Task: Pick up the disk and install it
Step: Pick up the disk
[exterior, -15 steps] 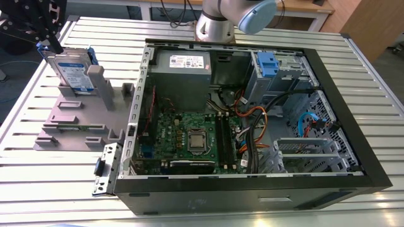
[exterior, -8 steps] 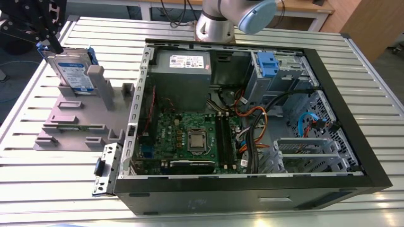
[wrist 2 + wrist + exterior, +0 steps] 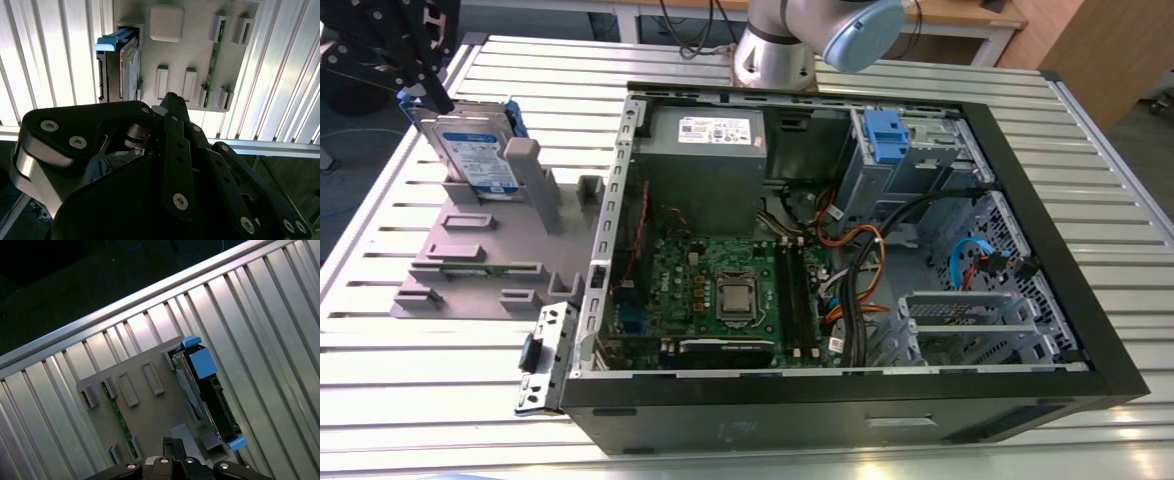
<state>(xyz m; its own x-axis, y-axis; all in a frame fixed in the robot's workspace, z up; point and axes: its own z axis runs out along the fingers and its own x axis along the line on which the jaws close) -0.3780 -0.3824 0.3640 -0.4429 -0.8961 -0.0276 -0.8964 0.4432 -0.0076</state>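
The disk [image 3: 471, 150] stood on edge in the grey stand [image 3: 460, 245] on the worktop [image 3: 414, 370]. The claw [image 3: 416, 80] hung close over its top edge; I could not tell whether it was released or clenched. A clean pick likely called for centring on the blue bracket [image 3: 508, 112], then lifting straight up clear of the posts [image 3: 523, 165].

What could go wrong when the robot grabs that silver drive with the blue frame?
1. The silver hard drive in its blue plastic frame stands upright on the grey plastic stand, close beside a grey post; the black tool near its top might bump the post or tip the drive.
2. The open black computer case is crowded with cables, so the drive could snag there.
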